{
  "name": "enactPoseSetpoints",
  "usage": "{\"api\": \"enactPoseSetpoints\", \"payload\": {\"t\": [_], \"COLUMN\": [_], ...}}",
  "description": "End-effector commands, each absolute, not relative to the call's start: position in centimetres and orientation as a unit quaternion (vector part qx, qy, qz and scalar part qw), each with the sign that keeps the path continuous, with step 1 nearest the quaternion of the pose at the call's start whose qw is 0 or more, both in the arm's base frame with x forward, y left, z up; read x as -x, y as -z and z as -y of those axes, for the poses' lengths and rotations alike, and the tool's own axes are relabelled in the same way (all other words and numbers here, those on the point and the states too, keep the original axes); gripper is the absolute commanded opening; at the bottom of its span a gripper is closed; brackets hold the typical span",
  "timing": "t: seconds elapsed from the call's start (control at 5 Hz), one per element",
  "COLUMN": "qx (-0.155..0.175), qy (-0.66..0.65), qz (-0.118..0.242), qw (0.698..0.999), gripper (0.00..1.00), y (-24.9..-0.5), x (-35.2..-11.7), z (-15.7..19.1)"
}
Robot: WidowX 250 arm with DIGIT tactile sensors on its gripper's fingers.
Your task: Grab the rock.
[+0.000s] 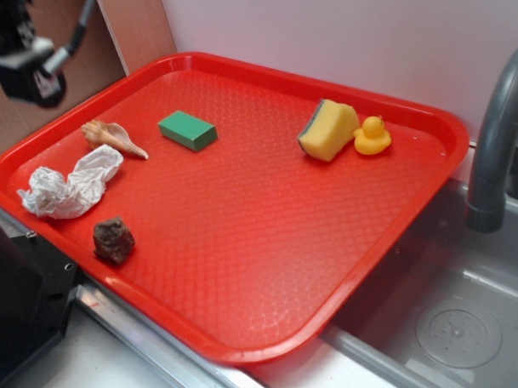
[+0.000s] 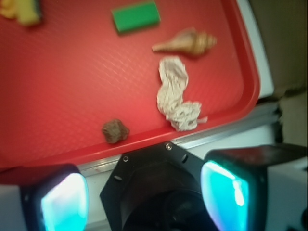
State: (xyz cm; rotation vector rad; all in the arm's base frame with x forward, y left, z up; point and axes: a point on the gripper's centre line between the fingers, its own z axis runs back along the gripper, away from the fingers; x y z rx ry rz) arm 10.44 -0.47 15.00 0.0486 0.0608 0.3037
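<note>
The rock (image 1: 113, 240), a small dark brown lumpy chunk, lies near the front left rim of the red tray (image 1: 270, 270). In the wrist view the rock (image 2: 115, 131) sits just inside the tray's (image 2: 72, 86) near edge. My gripper (image 2: 144, 202) hangs high above and off the tray, over the black base, with its two fingers wide apart and nothing between them. In the exterior view only part of the arm (image 1: 20, 49) shows at the top left, far from the rock.
On the tray lie crumpled white paper (image 1: 70, 188), a tan seashell (image 1: 112, 138), a green block (image 1: 187, 130), a yellow sponge (image 1: 327, 129) and a rubber duck (image 1: 373, 136). A grey faucet (image 1: 495, 143) and sink (image 1: 451, 323) stand at the right. The black robot base (image 1: 20, 296) is front left.
</note>
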Motion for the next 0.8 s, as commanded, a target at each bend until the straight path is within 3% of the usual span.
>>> {"api": "enactPoseSetpoints", "payload": {"t": [0.0,0.2,0.4,0.6], "qx": [-0.027,-0.023,-0.018,-0.013], "qy": [-0.202,-0.109,-0.045,-0.012], "qz": [-0.003,0.042,0.056,0.030], "qw": [0.979,0.993,0.997,0.999], "gripper": [1.00,1.00,1.00,1.00], "y": [-9.8,-8.1,-6.3,-4.5], "x": [-10.3,-11.5,-12.3,-12.4], "z": [0.6,1.7,2.8,4.8]}}
